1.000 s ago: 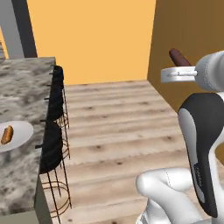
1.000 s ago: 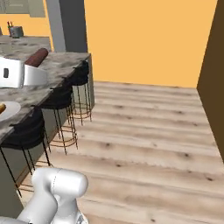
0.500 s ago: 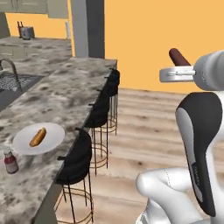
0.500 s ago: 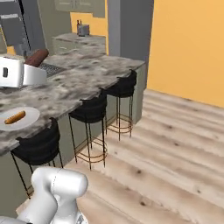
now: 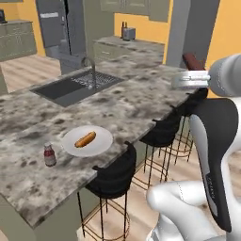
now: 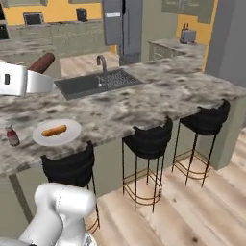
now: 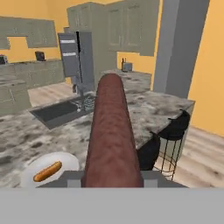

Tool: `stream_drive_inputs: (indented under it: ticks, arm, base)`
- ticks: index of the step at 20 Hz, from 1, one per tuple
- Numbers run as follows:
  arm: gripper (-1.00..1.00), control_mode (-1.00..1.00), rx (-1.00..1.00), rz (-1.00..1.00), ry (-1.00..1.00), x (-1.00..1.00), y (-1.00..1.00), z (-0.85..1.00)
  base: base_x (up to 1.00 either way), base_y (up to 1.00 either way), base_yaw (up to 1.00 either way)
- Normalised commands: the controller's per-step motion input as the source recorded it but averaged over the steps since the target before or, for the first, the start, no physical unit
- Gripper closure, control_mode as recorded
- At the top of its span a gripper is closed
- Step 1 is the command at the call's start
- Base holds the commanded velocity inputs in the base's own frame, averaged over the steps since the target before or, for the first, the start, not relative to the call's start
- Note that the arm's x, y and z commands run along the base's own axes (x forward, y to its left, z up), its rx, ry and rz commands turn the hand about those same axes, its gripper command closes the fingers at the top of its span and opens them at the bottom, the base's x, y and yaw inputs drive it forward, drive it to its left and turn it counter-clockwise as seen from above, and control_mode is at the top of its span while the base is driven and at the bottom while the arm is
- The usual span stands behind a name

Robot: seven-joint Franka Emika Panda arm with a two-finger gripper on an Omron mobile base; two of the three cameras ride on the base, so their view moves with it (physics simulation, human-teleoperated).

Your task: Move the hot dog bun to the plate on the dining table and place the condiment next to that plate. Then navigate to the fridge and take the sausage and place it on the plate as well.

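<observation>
We are carrying the sausage [image 7: 111,135] in the gripper [image 7: 111,177], jaws closed on its near end, high above the counter's near edge. The plate [image 5: 101,146] is holding the hot dog bun [image 5: 85,139], with the condiment [image 5: 49,155] just left. We should be lowering gently beside the bun, releasing only once low.

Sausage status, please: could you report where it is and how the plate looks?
Gripper shut on sausage, held above the stools. Plate on counter holds bun; condiment beside it. Nothing blocking the plate.
</observation>
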Motion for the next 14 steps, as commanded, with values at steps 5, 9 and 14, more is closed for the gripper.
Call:
stream_drive_inputs:
  ticks: [5, 9, 14]
  arm:
    - [1.0, 1.0, 0.0, 0.0, 0.0, 0.0, 0.0, 0.0]
    - [1.0, 1.0, 0.0, 0.0, 0.0, 0.0, 0.0, 0.0]
    - [1.0, 1.0, 0.0, 0.0, 0.0, 0.0, 0.0, 0.0]
  base:
    - [0.57, 0.0, 0.84]
    - [0.75, -0.23, 0.68]
    - [0.91, -0.53, 0.49]
